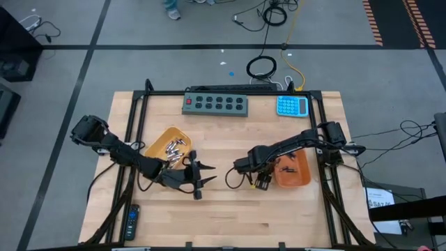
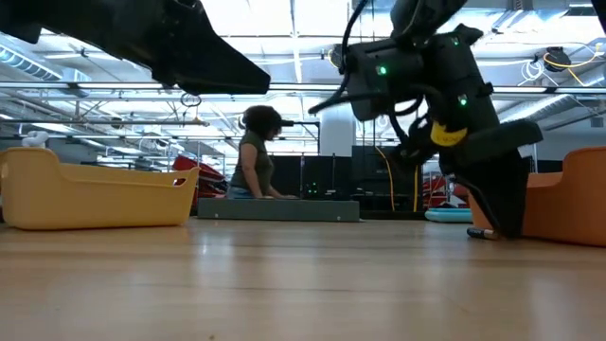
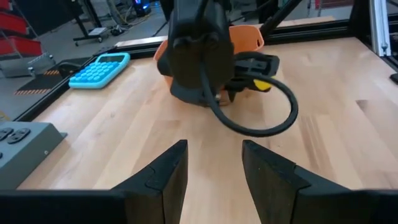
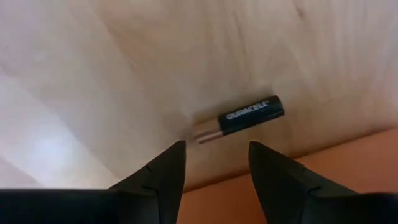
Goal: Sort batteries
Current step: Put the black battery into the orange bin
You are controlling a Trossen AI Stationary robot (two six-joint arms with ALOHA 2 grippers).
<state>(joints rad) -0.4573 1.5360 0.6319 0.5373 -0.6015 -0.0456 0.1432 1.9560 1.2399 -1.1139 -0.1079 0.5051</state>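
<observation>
Batteries (image 1: 175, 148) lie in a heap inside the yellow tray (image 1: 157, 144) on the left part of the table (image 1: 223, 216); one more battery (image 4: 239, 119), black with a copper end, lies flat on the wood just beside the orange tray (image 1: 296, 174), as the right wrist view shows. The right pincer (image 1: 260, 183) points down over this battery, its fingers spread and holding nothing; the battery lies just beyond the fingertips (image 4: 168, 163). The left pincer (image 1: 197, 183) waits near the yellow tray, above the table, also spread and empty. A blue calculator (image 1: 292, 106) and a grey power strip (image 1: 215, 104) lie at the far edge; a person (image 2: 256, 152) is seen behind the table.
</observation>
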